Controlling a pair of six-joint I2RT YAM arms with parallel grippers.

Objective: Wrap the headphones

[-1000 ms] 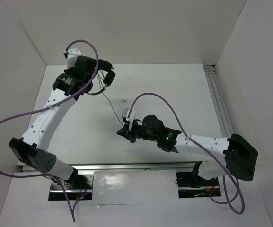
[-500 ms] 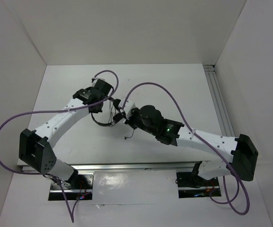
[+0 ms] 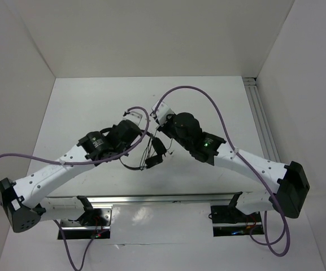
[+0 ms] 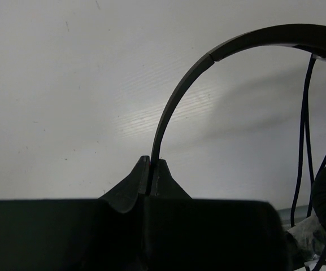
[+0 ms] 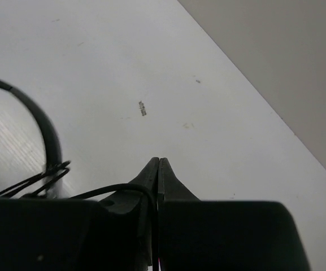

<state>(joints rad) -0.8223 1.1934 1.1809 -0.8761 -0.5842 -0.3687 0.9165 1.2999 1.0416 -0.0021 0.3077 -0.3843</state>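
White table [image 3: 225,101] and bare walls surround both arms. The left gripper [image 4: 150,169] is pressed together on the thin band of the headphones [image 4: 172,96], holding them near the table's middle, probably as an anchor. The right gripper [image 5: 158,169] pinches the cord [image 5: 117,186], seemingly to lead it around.

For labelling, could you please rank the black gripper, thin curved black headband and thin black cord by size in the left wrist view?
Largest first:
black left gripper, enlarged by nearness
thin curved black headband
thin black cord
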